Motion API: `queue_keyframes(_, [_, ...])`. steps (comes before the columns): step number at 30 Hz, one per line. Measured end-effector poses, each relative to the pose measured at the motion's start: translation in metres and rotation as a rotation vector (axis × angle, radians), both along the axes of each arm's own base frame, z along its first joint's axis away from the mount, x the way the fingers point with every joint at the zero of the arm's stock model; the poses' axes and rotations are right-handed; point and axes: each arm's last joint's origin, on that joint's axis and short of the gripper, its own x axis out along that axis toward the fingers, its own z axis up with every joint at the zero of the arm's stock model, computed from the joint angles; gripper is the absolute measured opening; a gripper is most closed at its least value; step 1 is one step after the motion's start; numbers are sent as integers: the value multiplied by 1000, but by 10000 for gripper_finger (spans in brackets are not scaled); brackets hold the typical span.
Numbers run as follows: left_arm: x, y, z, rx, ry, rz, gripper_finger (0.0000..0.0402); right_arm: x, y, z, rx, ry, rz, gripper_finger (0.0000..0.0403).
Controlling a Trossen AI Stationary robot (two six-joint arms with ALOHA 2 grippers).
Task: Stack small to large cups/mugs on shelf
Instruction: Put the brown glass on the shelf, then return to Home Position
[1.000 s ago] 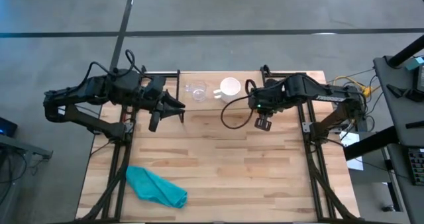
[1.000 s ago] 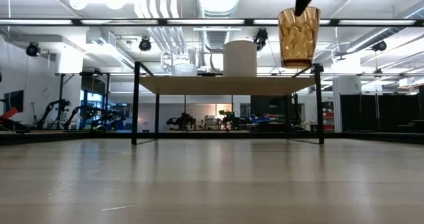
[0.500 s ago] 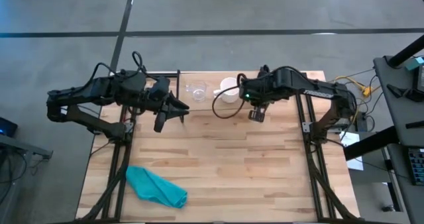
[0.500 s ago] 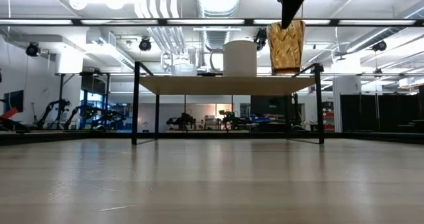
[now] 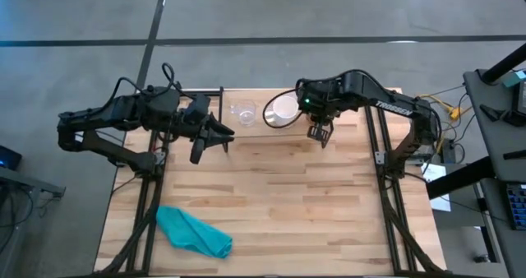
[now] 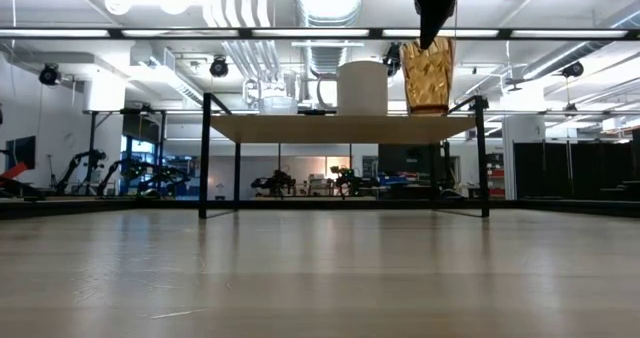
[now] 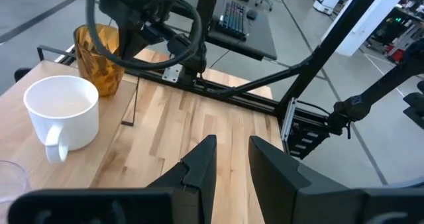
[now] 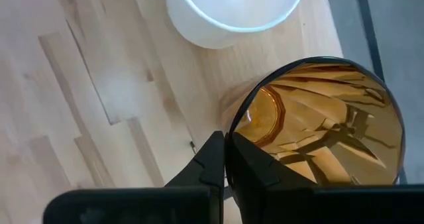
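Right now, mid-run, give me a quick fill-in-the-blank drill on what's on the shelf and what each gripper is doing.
1. The right gripper is shut on the rim of the ____ cup.
2. On the shelf, the white mug stands between the amber cup and the clear ____ cup.
3. The left gripper holds ____.

Missing words: amber; glass; nothing

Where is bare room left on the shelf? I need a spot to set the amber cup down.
Free: the shelf end beyond the mug, where the right gripper holds the amber cup by its rim, and the far end past the glass cup. Crowded: the middle, glass cup and mug close together. The left gripper waits beside the shelf.
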Motion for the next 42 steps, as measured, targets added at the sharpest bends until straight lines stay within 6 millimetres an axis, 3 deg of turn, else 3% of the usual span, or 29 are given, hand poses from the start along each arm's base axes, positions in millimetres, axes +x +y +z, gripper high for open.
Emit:
queue_keyframes(14, [0, 0, -1, 1, 2, -1, 74, 13, -10, -14, 10, 44, 21, 13])
queue_keyframes(26, [0, 0, -1, 8, 3, -6, 74, 12, -19, -14, 21, 27, -27, 16])
queue_keyframes(36, [0, 0, -1, 5, 4, -16, 74, 13, -19, -15, 22, 30, -21, 91])
queue_keyframes(42, [0, 0, -1, 5, 2, -16, 74, 12, -18, -14, 18, 29, -19, 116])
